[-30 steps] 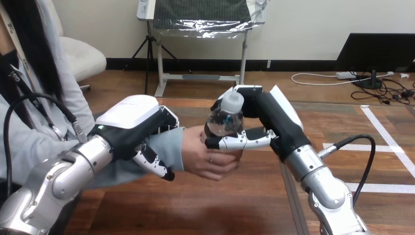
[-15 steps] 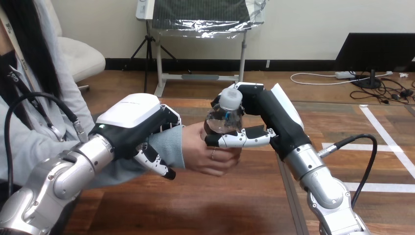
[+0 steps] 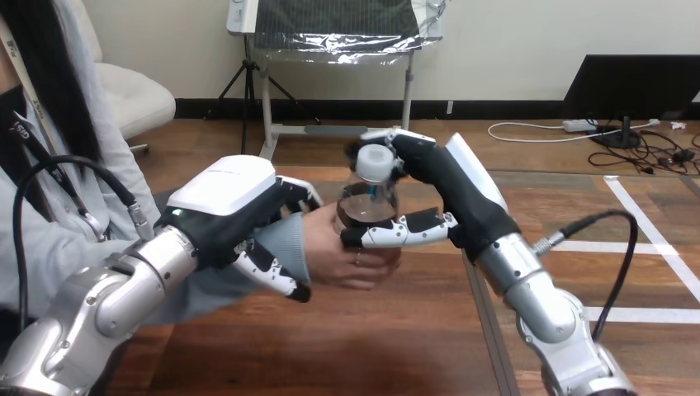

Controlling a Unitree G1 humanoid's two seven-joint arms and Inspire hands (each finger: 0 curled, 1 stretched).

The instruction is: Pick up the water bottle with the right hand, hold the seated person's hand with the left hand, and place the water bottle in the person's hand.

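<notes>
- Head view: I saw the water bottle (image 3: 367,198) upright above the middle of the table, raised off the surface and between the two robot hands.
- The bottle was small and clear, with a white cap (image 3: 373,157) and ribbed plastic walls; its lower half looked dark.
- My right hand (image 3: 458,194) was opening to let go of it, the thumb lying across the front of the bottle's lower part and the fingers curled round behind near the cap.
- The person's hand (image 3: 342,256) was wrapped round the bottle's lower part and touching it, just below my right thumb.
- My left hand (image 3: 227,206) was opening around the person's wrist, over the grey sleeve (image 3: 285,243): fingers curled across the top of the cuff, thumb beneath it.
- Both the right hand and the person's hand were on the bottle.
- The surface was a wooden table (image 3: 371,346) of dark brown planks, with a seam running down it under my right forearm.
- Count: one bottle, one cap, two robot hands, one person's hand.
</notes>
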